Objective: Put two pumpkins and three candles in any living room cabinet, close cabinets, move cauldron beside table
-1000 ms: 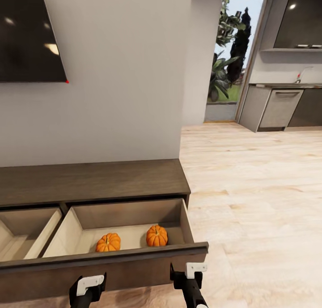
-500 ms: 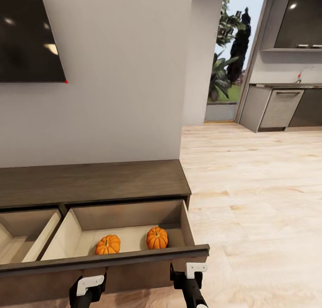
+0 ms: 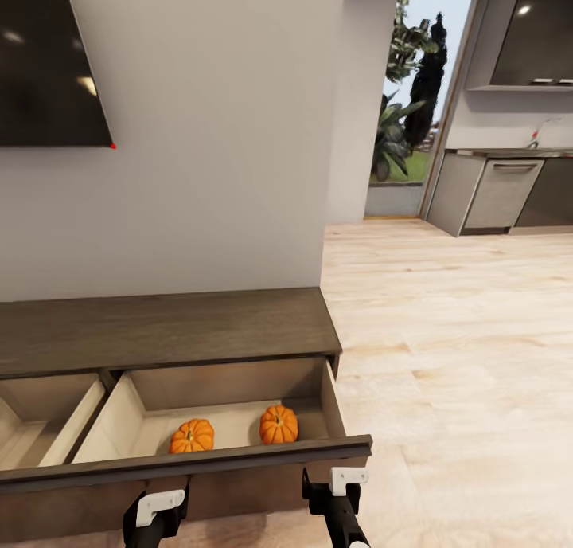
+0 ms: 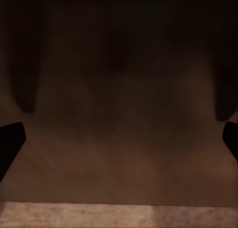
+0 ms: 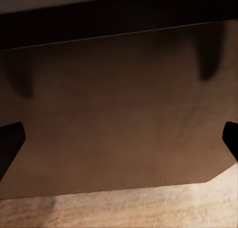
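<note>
The long dark-brown cabinet [image 3: 167, 325] stands against the white wall [image 3: 207, 134] under the black TV [image 3: 48, 62], with two drawers pulled out. In the right-hand drawer [image 3: 231, 420] both pumpkins sit on the pale floor, the left pumpkin [image 3: 192, 436] near the right pumpkin [image 3: 278, 424] but apart. The left pincer [image 4: 119, 138] and right pincer [image 5: 119, 138] hang just before the brown drawer front [image 3: 199, 468], both spread wide and empty, above the light wood floor [image 3: 461, 349].
</note>
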Controlling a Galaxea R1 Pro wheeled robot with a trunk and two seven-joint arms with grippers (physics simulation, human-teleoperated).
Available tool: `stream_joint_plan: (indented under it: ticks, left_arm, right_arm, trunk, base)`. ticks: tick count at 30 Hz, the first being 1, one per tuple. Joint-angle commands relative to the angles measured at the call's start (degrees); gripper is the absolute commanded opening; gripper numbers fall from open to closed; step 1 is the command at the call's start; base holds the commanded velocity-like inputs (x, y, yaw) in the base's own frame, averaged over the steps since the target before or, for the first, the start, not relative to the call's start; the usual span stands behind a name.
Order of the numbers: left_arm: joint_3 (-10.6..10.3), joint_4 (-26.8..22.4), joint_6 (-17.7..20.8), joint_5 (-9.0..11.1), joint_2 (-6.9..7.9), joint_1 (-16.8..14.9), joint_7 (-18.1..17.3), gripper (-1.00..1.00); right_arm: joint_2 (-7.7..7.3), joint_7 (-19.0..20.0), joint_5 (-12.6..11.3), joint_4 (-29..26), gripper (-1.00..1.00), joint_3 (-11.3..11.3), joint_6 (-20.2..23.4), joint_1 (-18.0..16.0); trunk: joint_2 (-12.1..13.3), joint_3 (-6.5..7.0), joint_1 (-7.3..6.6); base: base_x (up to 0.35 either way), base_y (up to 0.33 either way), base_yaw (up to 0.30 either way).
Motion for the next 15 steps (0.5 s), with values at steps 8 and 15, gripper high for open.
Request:
stream_joint_plan:
  ticks: [8, 15]
  left_arm:
    - [-0.52, -0.01, -0.20, 0.26, 0.07, -0.05, 0.32, 1.00]
    - [-0.52, -0.01, -0.20, 0.26, 0.07, -0.05, 0.24, 1.00]
  right_arm:
    - [-0.04, -0.32, -0.55, 0.03, 1.00, 0.34, -0.38, -0.07]
    - [-0.04, -0.32, -0.59, 0.03, 1.00, 0.34, -0.38, -0.07]
  trunk:
    - [-0.02, -0.04, 0.00]
    - [-0.02, -0.04, 0.00]
  base:
    - [0.221, 0.000, 0.000]
    - [0.242, 0.000, 0.000]
